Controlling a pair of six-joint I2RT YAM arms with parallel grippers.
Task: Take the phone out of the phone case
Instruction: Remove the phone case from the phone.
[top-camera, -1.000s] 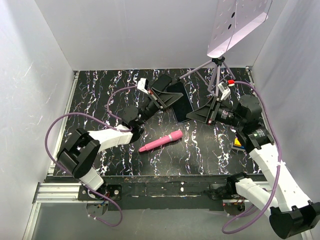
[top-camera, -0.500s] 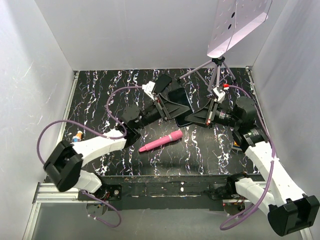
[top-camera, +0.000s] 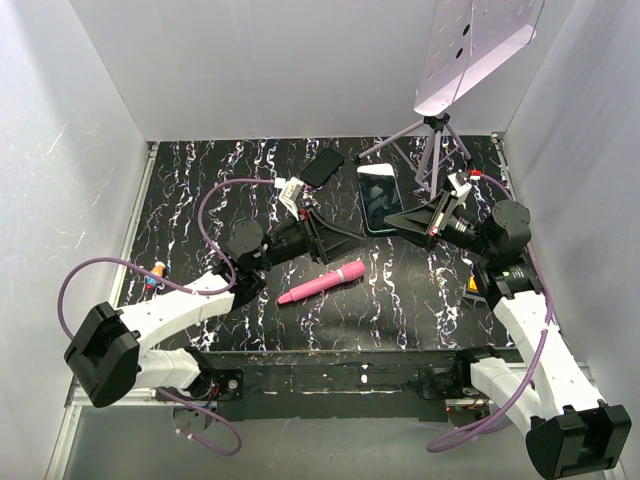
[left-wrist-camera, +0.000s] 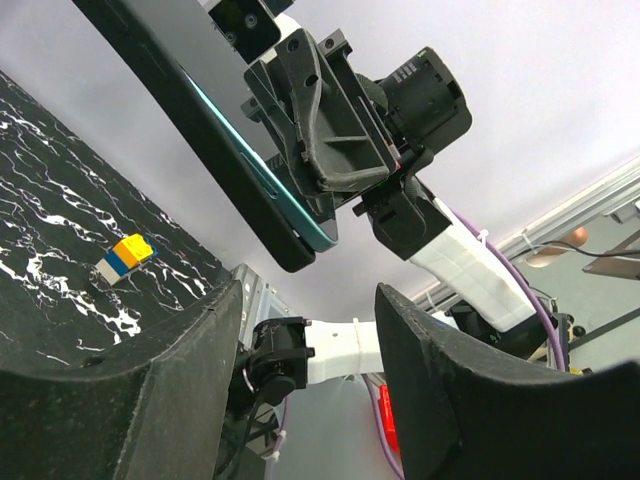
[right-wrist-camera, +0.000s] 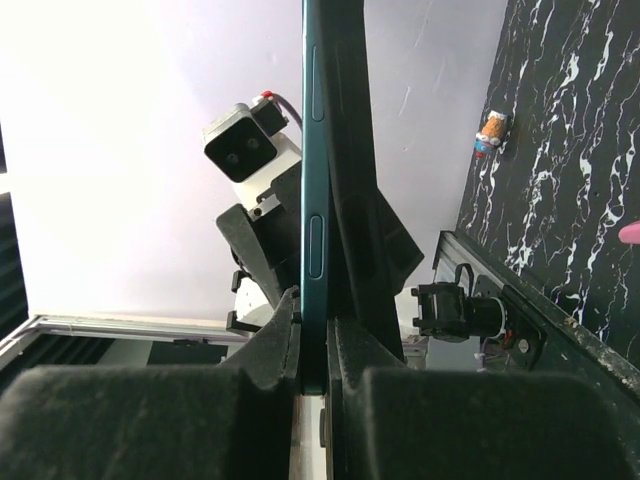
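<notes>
The phone (top-camera: 380, 198), dark with a teal rim, is held off the table by my right gripper (top-camera: 402, 222), which is shut on its near end. In the right wrist view the phone (right-wrist-camera: 325, 200) stands edge-on between the pads. A black phone case (top-camera: 322, 167) is still against the back of the phone; another black object lies on the table at the back. My left gripper (top-camera: 352, 240) is open and empty, just left of and below the phone. In the left wrist view the phone (left-wrist-camera: 250, 170) hangs above the open left gripper (left-wrist-camera: 310, 350).
A pink stick-shaped object (top-camera: 322, 282) lies mid-table. A tripod (top-camera: 432, 140) stands at the back right. A yellow-and-blue block (top-camera: 474, 285) sits under the right arm, and a small toy (top-camera: 157, 270) at the left. White walls surround the table.
My left gripper has let go of the phone and drawn back toward the near left. The right gripper keeps the phone and has shifted it right, turning its screen upward.
</notes>
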